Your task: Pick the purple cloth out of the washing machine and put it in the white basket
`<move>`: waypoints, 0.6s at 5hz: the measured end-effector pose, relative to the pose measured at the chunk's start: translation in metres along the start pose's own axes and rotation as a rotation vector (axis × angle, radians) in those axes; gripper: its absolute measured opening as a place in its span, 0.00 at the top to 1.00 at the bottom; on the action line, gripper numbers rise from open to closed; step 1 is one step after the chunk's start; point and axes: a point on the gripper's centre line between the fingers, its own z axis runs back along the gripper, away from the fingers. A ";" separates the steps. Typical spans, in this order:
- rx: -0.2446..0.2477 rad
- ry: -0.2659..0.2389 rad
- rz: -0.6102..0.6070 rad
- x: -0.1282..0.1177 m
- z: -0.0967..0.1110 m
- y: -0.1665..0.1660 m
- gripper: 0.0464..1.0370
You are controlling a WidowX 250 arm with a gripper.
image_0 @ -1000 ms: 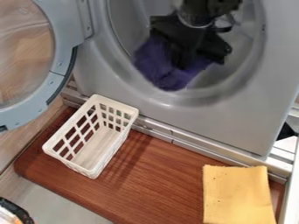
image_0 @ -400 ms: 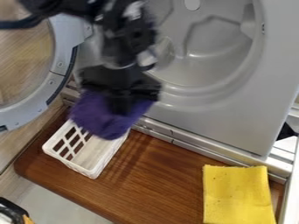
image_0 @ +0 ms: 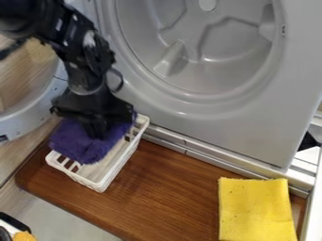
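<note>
At 5 o'clock, a yellow cloth (image_0: 258,209) is lying on the worktop (image_0: 157,202). The basket (image_0: 74,175) is standing toward 8 o'clock, its length running from 7 to 1. Over its farther part, toward its 9 o'clock side, the purple cloth (image_0: 78,145) is draping in a rumpled bundle and covering some of the rim. The fingers (image_0: 95,128) are pointing down into it and, it seems, gripping it in a closed pinch. Beyond, toward 1 o'clock, the washer (image_0: 213,101) is facing the basket.

The purple cloth is no longer hanging in front of the drum; it is now sitting lower, at the basket. So the carrying is nearly finishing, and letting go seems to be what is remaining, perhaps after a small shift toward 4 o'clock.

The purple cloth's long axis is running roughly 8 to 2, slanting across the basket, with a loose corner drooping toward 6.
</note>
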 end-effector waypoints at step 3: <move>-0.034 -0.013 -0.068 0.018 -0.007 -0.015 0.53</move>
